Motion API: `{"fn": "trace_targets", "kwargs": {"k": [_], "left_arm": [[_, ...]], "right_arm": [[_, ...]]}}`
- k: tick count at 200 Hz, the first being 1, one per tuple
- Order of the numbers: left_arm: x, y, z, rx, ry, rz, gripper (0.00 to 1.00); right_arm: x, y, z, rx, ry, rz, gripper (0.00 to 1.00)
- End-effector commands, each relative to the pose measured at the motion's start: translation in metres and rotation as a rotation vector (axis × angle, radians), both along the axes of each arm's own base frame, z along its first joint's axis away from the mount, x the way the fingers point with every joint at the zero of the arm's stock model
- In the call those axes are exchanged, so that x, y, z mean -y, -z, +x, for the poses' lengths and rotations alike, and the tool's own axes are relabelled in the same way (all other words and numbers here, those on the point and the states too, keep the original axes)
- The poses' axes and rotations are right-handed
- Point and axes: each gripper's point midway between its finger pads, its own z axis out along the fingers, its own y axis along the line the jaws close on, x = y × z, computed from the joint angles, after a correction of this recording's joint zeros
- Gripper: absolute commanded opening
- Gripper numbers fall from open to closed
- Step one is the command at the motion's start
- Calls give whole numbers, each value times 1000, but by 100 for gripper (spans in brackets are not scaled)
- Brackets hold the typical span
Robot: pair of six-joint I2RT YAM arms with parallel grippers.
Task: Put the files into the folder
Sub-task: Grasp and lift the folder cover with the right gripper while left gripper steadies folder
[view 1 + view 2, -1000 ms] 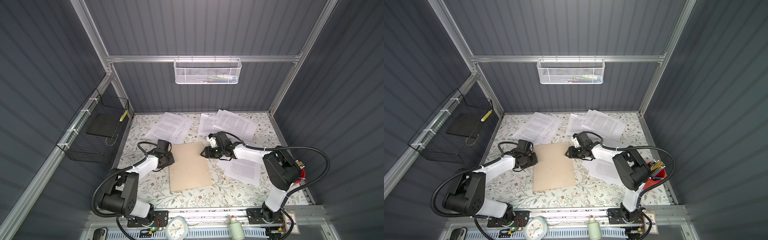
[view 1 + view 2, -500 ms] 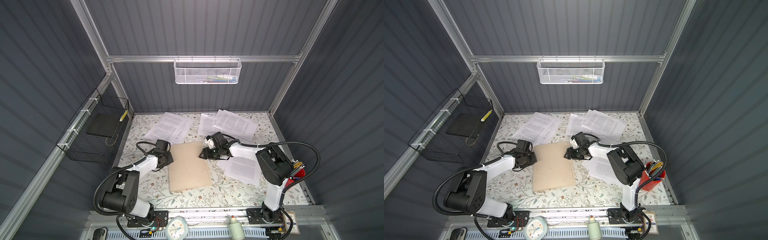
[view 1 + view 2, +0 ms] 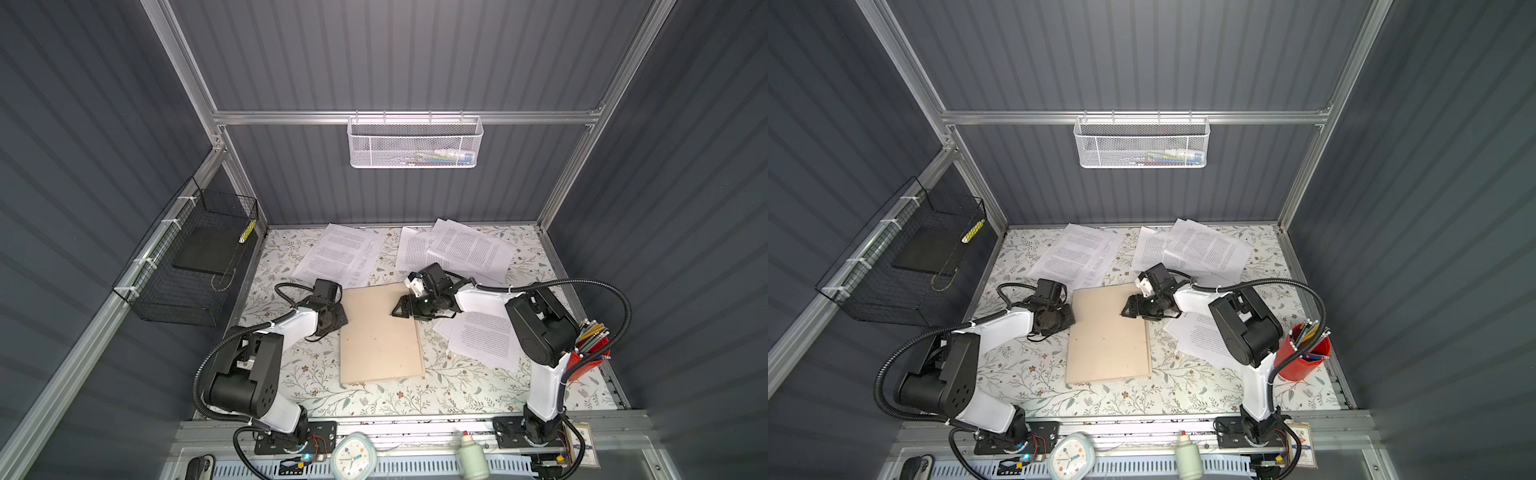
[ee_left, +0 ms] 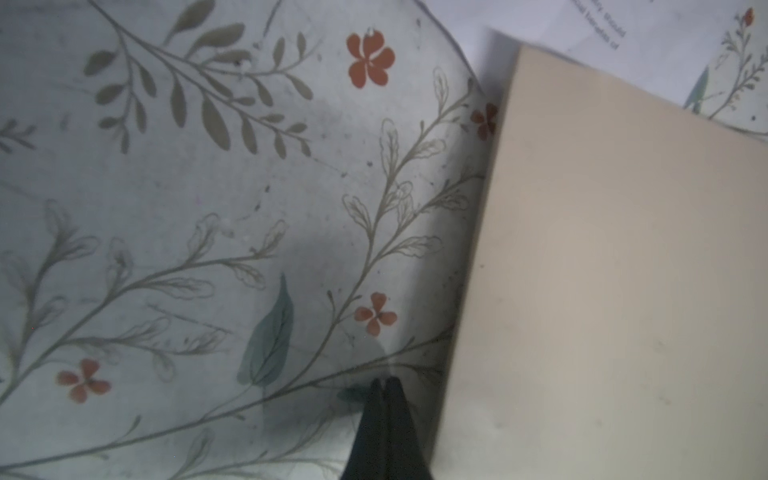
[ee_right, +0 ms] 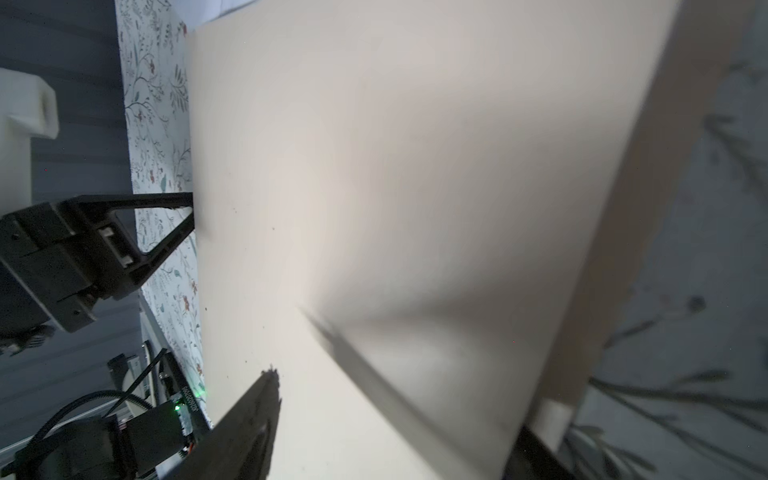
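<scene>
Currently the folder [image 3: 378, 332] lies shut and flat in the middle of the bench [image 3: 374, 399], and none of the files [image 3: 482, 340] are in it; they lie loose, some just beside its right edge, others fanned along the back. My left pincer [image 4: 384, 388] is clenched on nothing, its tips low over the cloth just beside the folder's left edge; my right pincer [image 3: 402, 311] hovers over the far right part of the cover with its jaws standing apart and nothing pinched between them.

I judge the step in hand is getting the cover open. The right long edge shows a doubled line in both top views, so I take that for the free side and the left for the spine, though I cannot be sure. To do it well I would press the left tips at the spine edge as a stop, so the folder cannot slide; bring the right pincer out to the free edge, low and shallow; slip one finger under the top leaf only; nip lightly and lift in an arc toward the left. A hasty pull could drag the whole folder or catch both leaves; the floppy sheets beside that edge could snag too.
</scene>
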Motion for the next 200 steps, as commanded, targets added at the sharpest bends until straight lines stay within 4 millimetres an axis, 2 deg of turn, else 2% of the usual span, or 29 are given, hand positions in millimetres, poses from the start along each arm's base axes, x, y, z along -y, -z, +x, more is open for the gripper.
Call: {"fn": "trace_targets", "kwargs": {"k": [1,16,56,70,81,104,124,154,200], "left_arm": [[-5,32,-41,-185,11,21,3],[-5,32,-41,-188,11,19,3],[3,24,-37,-172,21,-21,3],[4,11,-31,-148,23,-25,5],[4,-3,-26,-121,20,-21,15],[-1,-34,-17,-66,16,7,32],[-1,-57,-11,-25,23,14,43],[-2,-81,-5,23,29,16,50],[0,-94,-1,49,46,18,55]], "right_arm": [[-18,-26,-9,-13,-51,118,65],[-20,-35,-11,-7,-54,149,59],[-13,-48,-14,13,-15,161,32],[-12,-51,-16,17,-15,162,16],[-11,-55,-17,16,-17,156,0],[2,-58,-18,34,15,110,0],[17,-61,-22,34,40,87,0],[33,-65,-30,47,32,49,0],[58,-64,-33,45,56,21,0]]}}
